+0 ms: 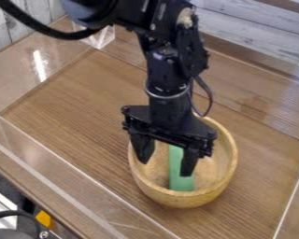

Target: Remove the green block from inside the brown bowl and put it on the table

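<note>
The brown bowl (223, 166) sits on the table (78, 103) at the lower right of centre. Inside it the green block (179, 170) leans against the bowl's near inner wall, its upper end hidden behind the gripper. My gripper (170, 164) reaches straight down into the bowl. It is open, with one dark finger in front of the block and the other off to its left. Whether the fingers touch the block I cannot tell.
Low clear acrylic walls (46, 159) run along the table's edges. A small clear acrylic piece (96, 35) stands at the back left. Bare wood lies to the left of the bowl and behind it.
</note>
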